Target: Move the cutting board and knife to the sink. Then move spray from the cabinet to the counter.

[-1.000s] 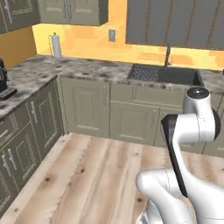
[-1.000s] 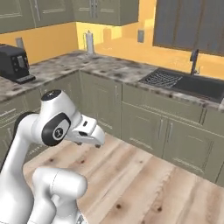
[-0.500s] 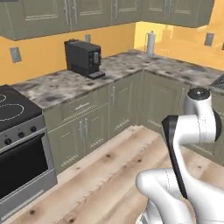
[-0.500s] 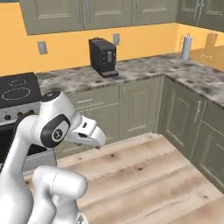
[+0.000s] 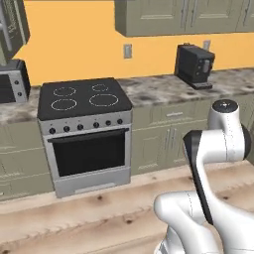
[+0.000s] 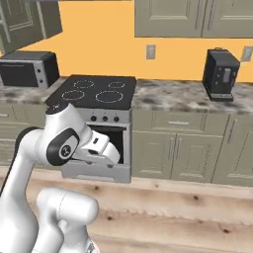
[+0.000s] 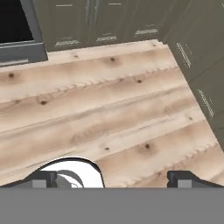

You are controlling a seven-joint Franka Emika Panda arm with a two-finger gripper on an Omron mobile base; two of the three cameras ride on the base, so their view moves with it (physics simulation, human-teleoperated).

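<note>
Wooden floor is faced by the wide-open, empty gripper; beyond the stove, the cutting board should be sought first.

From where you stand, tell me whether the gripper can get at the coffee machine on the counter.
Probably not yet. The gripper hangs open over bare wooden floor, folded close to the base, while the coffee machine sits far back on the counter, off to the right of the stove. Nothing blocks it; it just looks too far.
</note>
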